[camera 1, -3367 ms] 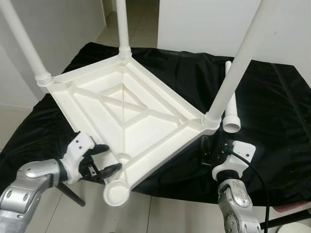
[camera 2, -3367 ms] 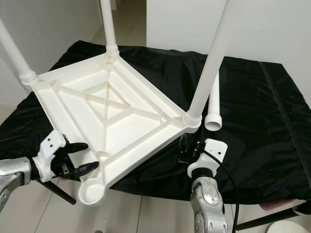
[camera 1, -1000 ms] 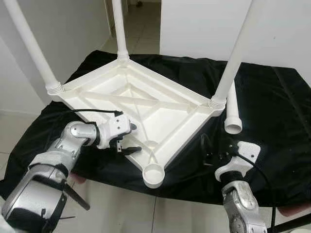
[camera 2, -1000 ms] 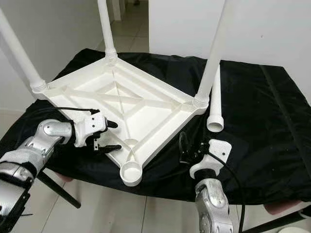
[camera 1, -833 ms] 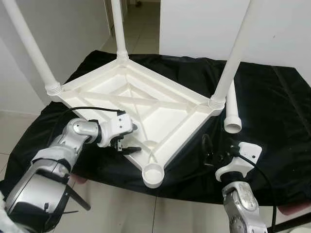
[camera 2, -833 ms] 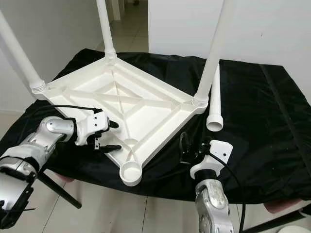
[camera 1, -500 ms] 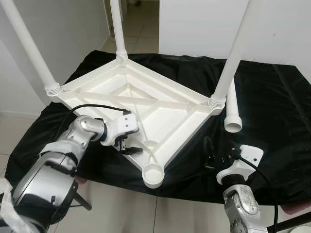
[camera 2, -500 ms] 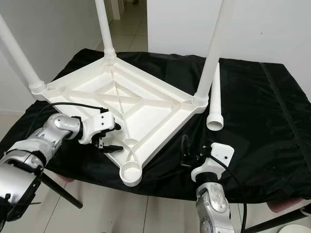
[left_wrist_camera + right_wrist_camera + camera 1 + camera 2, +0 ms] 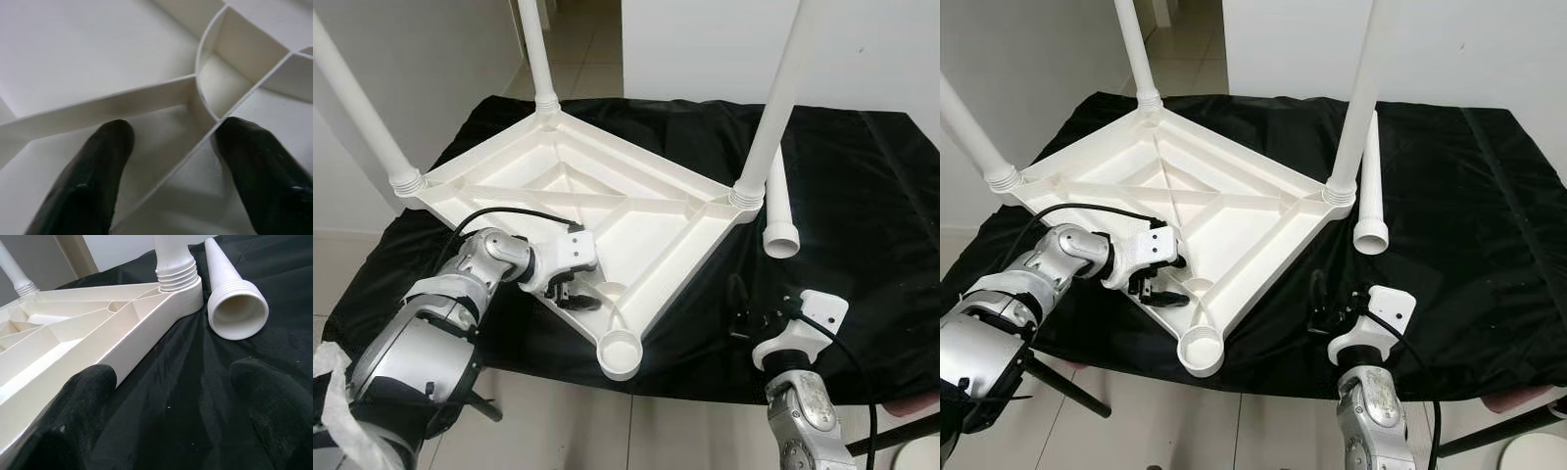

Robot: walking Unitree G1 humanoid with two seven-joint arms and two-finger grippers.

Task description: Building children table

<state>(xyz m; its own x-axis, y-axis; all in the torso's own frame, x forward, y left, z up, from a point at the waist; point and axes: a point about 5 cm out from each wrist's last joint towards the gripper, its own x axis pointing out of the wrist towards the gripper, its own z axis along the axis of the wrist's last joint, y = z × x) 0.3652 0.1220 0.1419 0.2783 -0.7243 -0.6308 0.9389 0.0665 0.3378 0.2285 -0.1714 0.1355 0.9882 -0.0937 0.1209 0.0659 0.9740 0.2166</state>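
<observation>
A white plastic children's table top (image 9: 636, 211) lies upside down on a black cloth. Three white legs stand screwed into its corners: left (image 9: 357, 103), back (image 9: 534, 54) and right (image 9: 771, 108). The near corner socket (image 9: 620, 354) is empty. A fourth leg (image 9: 778, 211) lies loose on the cloth, right of the table top, open end toward me. My left gripper (image 9: 574, 291) is open on the near-left rim, its fingers (image 9: 98, 171) on either side of a rib. My right gripper (image 9: 751, 318) is open just above the cloth, short of the loose leg (image 9: 234, 303).
The black cloth (image 9: 862, 245) covers a low stand whose front edge (image 9: 705, 377) runs close before me. Tiled floor (image 9: 558, 431) shows below, with a white wall (image 9: 705, 39) behind. Bare cloth lies to the right of the loose leg.
My left gripper has moved from beside the empty corner socket down onto the near-left rim, reaching further in. The view has shifted a little. The right gripper has hardly moved.
</observation>
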